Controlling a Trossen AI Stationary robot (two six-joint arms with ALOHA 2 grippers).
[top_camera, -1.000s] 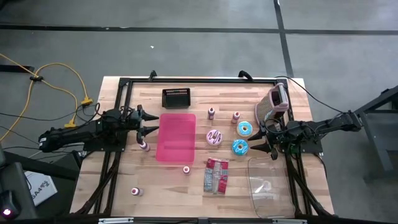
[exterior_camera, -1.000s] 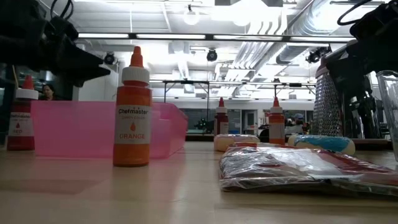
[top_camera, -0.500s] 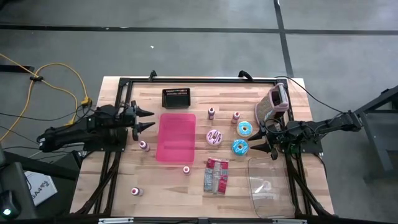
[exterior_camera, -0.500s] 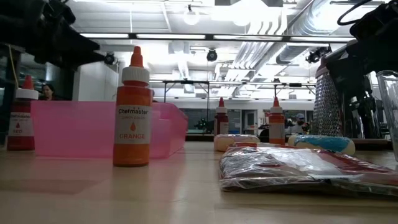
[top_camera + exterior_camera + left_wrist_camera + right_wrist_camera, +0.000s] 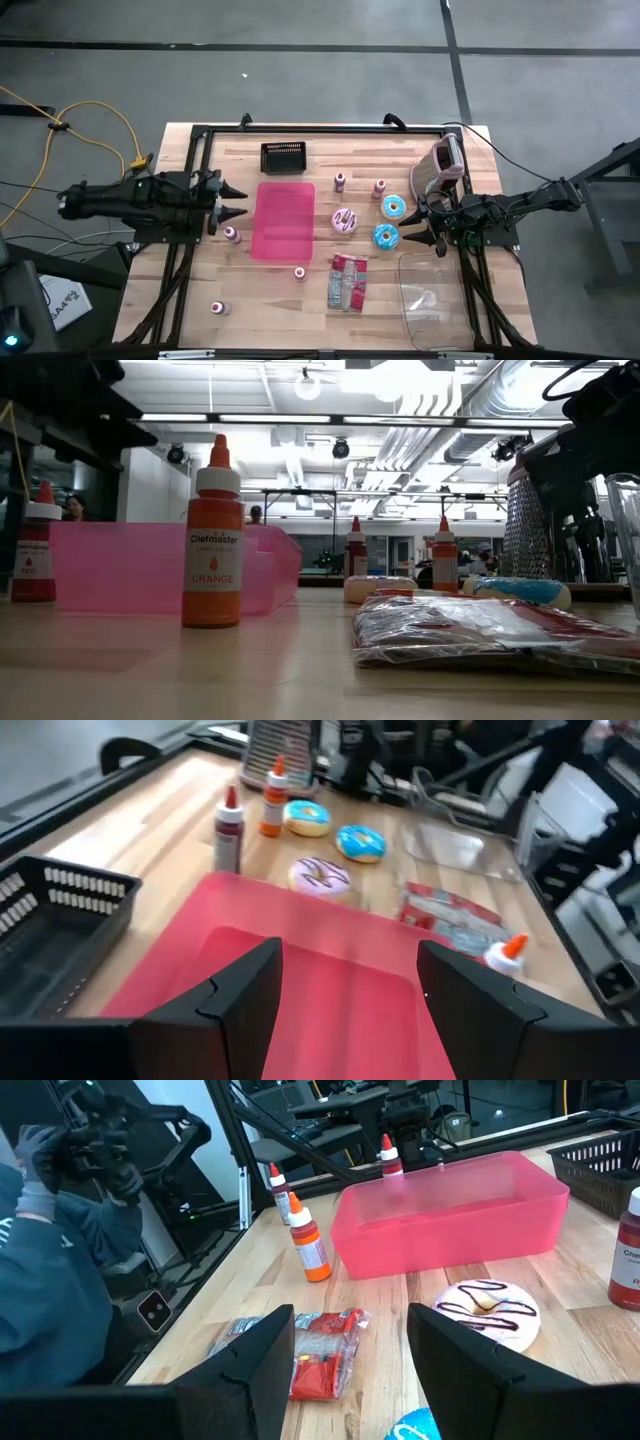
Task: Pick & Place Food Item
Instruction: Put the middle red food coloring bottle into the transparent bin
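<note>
Three donuts lie flat on the wooden table: a white one with chocolate stripes (image 5: pixel 346 221) (image 5: pixel 487 1308) and two blue ones (image 5: pixel 393 207) (image 5: pixel 385 236). My right gripper (image 5: pixel 408 230) (image 5: pixel 350 1350) stands open and level just right of the nearer blue donut, touching nothing. My left gripper (image 5: pixel 244 201) (image 5: pixel 345 980) hovers open above the table at the left edge of the pink tray (image 5: pixel 283 220) (image 5: pixel 300 990), with nothing between its fingers.
A black basket (image 5: pixel 283 157) stands behind the tray. Small bottles (image 5: pixel 340 181) (image 5: pixel 380 187) (image 5: pixel 231 234) (image 5: pixel 299 272) stand around it. A red-and-clear packet (image 5: pixel 347 281), a clear container (image 5: pixel 430 300) and a grater (image 5: pixel 440 165) lie at the right. A person (image 5: pixel 50 1230) shows beyond the table.
My left gripper has risen and drawn back a little toward the table's left edge while its arm swung round to lie level across the table. It has stayed open. In the low view it has climbed almost out of the picture's top.
</note>
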